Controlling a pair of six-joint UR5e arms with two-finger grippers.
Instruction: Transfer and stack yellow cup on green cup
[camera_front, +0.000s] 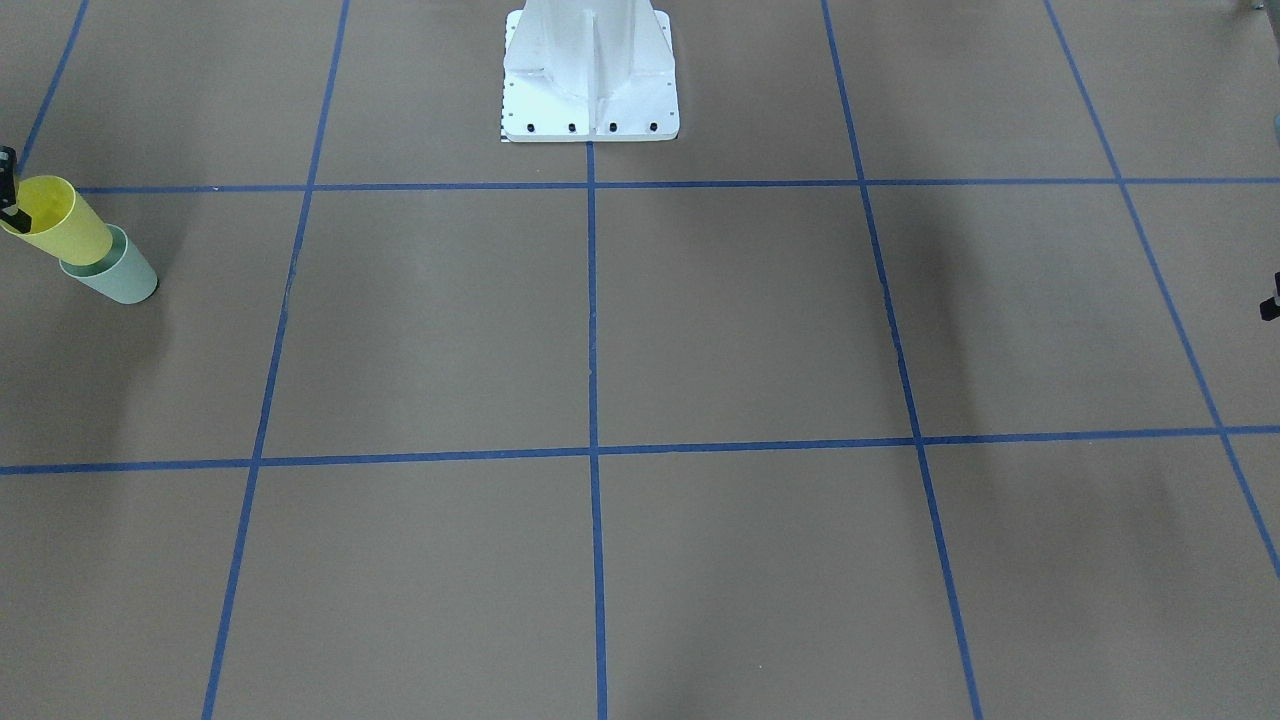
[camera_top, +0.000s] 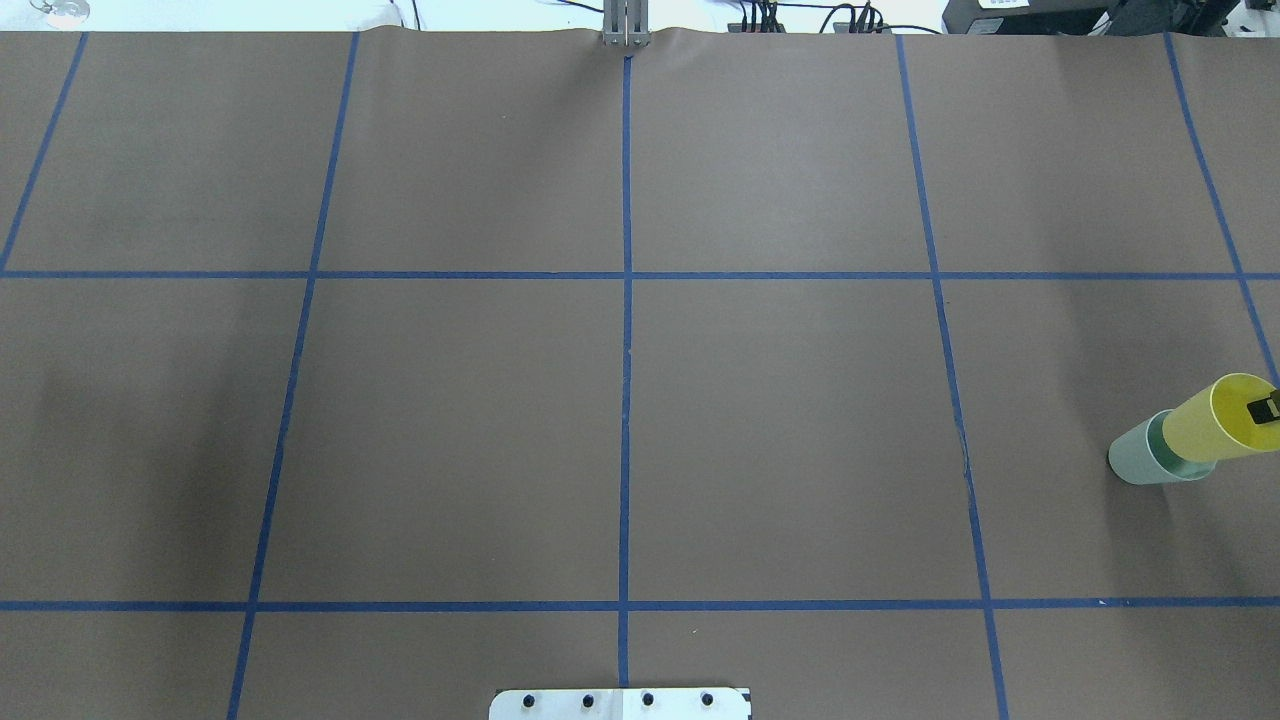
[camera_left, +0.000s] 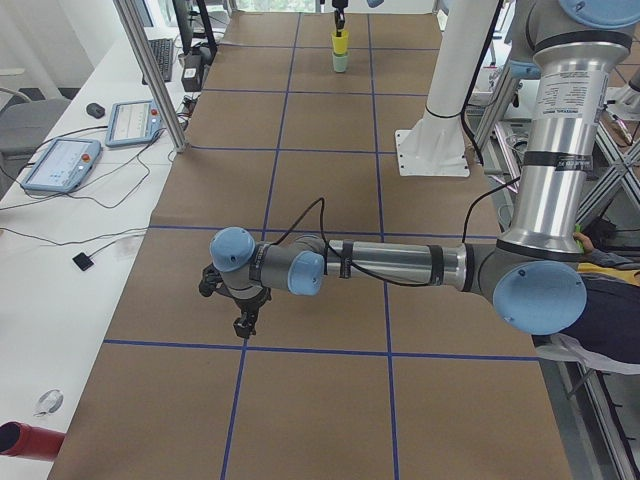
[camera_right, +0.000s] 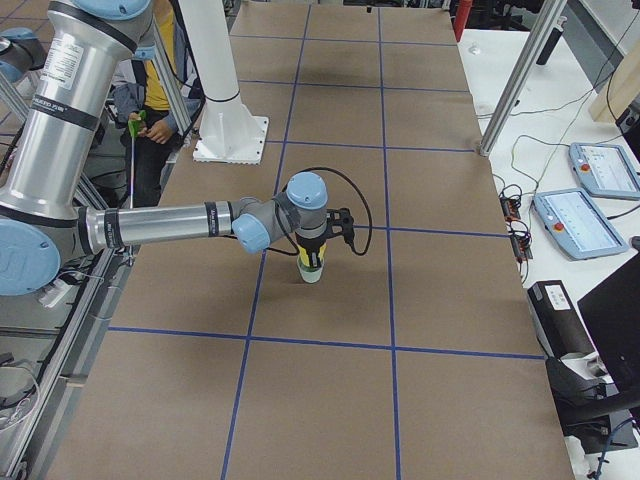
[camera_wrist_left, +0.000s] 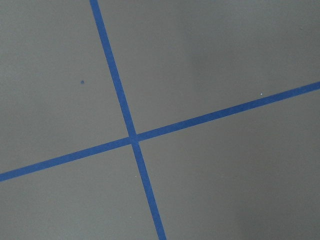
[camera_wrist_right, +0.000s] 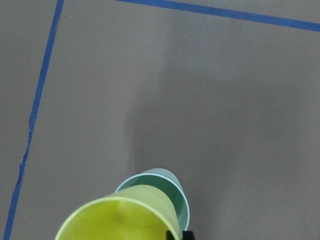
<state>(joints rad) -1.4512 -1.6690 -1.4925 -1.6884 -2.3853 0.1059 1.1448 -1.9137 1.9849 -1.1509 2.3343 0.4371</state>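
Note:
The yellow cup (camera_top: 1215, 425) sits partly inside the green cup (camera_top: 1140, 462), which stands on the brown table near its right end. My right gripper (camera_top: 1268, 408) holds the yellow cup by its rim, one black finger showing inside the mouth. In the right wrist view the yellow cup (camera_wrist_right: 122, 217) covers most of the green cup's (camera_wrist_right: 172, 187) opening. From the front, the yellow cup (camera_front: 65, 225) stands above the green cup (camera_front: 120, 280). My left gripper (camera_left: 242, 322) hangs low over the table's other end, far from the cups; I cannot tell whether it is open or shut.
The white robot pedestal (camera_front: 590, 80) stands at mid-table on the robot's side. Blue tape lines (camera_top: 626, 400) mark a grid on the brown surface. A side bench with tablets (camera_left: 60, 165) runs along the far edge. A seated person (camera_right: 155, 110) is behind the robot.

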